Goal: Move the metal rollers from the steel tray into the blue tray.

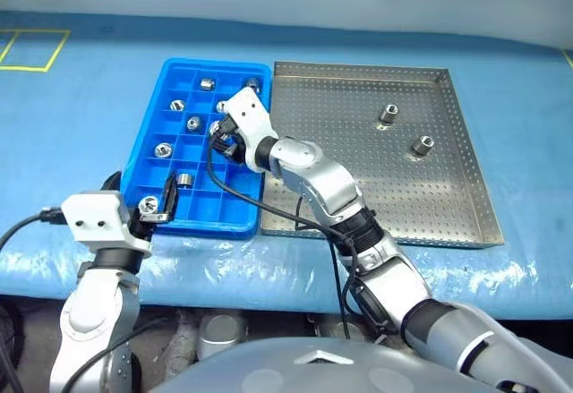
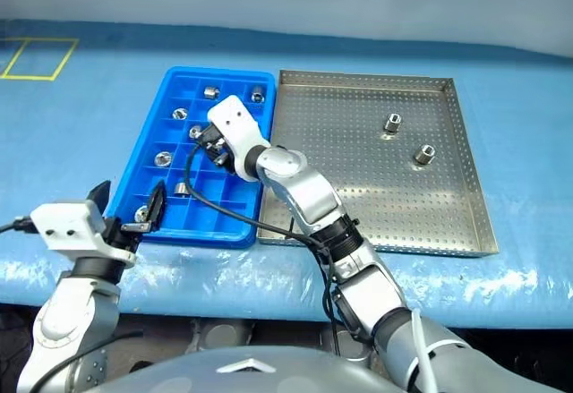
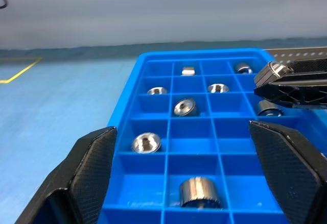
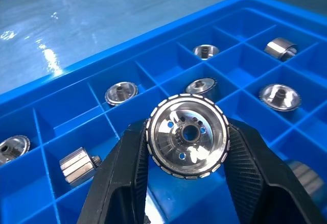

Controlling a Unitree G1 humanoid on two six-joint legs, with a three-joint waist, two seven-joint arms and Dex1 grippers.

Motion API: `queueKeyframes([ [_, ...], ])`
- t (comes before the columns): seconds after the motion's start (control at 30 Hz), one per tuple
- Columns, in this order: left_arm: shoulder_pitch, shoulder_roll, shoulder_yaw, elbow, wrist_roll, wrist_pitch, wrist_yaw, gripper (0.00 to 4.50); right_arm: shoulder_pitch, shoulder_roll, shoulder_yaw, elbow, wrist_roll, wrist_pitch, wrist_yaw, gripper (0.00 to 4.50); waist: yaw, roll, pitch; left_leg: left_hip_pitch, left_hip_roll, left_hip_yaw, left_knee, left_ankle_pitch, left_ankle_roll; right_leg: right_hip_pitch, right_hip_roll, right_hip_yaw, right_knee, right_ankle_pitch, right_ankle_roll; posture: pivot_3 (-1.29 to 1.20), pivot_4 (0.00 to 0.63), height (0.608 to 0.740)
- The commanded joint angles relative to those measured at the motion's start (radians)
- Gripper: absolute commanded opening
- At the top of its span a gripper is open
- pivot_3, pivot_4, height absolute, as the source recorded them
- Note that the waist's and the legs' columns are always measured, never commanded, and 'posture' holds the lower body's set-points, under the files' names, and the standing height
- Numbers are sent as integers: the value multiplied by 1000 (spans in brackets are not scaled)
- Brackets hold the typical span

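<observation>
Right pincer (image 4: pixel 186 175) clamped on a roller (image 4: pixel 187 134), over the blue tray (image 1: pixel 148 133).
Left pincer (image 3: pixel 186 175) spread wide at tray's six o'clock edge.

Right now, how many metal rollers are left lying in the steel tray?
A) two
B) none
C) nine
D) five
A: just two metal rollers stand on the perforated floor of the steel tray, both toward its far right part; the others sit in the blue tray.
</observation>
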Motion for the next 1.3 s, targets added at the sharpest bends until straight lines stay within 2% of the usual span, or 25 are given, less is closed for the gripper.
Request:
queueKeyframes([
  [0.03, 32, -21, -8, -64, 20, -46, 16, 4500, -40, 34, 8, 60, -5, -59, 35, 1706, 15, 0, 0, 0, 0, 0, 0, 0, 0, 0, 0, 0, 0, 0, 0, 399, 150, 740],
  [0.23, 48, -35, -27, -63, 23, -58, 13, 4500, -52, 38, -6, 200, -35, -123, 44, 1706, 43, 0, 0, 0, 0, 0, -1, 0, 0, -1, 0, 0, 0, -1, -1, 398, 150, 740],
  [0.33, 30, -30, -36, -50, 22, -53, 9, 4500, -48, 33, -30, 222, -34, -128, 40, 2777, 44, 0, 0, 0, 0, 0, -2, 0, 0, -1, 1, 0, 0, -1, -1, 363, 150, 740],
  [0.5, -22, -10, -61, -16, 14, -34, -16, 4500, -8, 9, -59, 146, -29, -95, 32, 4412, 44, 0, 0, 0, 0, 0, -2, 0, 0, -1, 0, 0, 0, -3, 1, 301, 150, 740],
  [0.67, -97, 15, -79, 25, 2, -13, -45, 4500, 42, -12, -130, -8, -23, -38, -34, 4466, 34, 0, 0, 0, 0, 0, -3, 0, -1, -1, 0, -1, 0, -1, -3, 212, 150, 740],
  [0.8, -173, 35, -97, 74, -16, 3, -75, 4500, 79, -18, -273, -118, -36, -24, -201, 4466, 11, 0, 0, 0, 0, 0, -2, 0, -1, -1, 0, -1, 0, -1, -2, 134, 150, 740],
  [0.97, -248, 54, -121, 132, -32, 18, -111, 4500, 109, -36, -355, -172, -102, -49, -370, 4466, -43, 1, 0, -1, 0, 0, -2, 0, -1, -1, -1, 0, 0, -1, -3, 37, 150, 740],
  [1.13, -322, 69, -155, 183, -43, 26, -141, 4500, 65, -26, -403, -72, -197, -127, -580, 4466, -103, 1, 0, -1, 0, 0, -2, 0, -1, -1, 0, 0, 1, -1, -3, 2, 150, 740],
  [1.3, -363, 74, -183, 208, -44, 29, -154, 4500, -53, -19, -477, 187, -211, -261, -741, 4466, -140, 1, 0, 0, 0, 1, -2, 0, -1, -1, 0, 1, 2, 0, -3, -15, 150, 740],
])
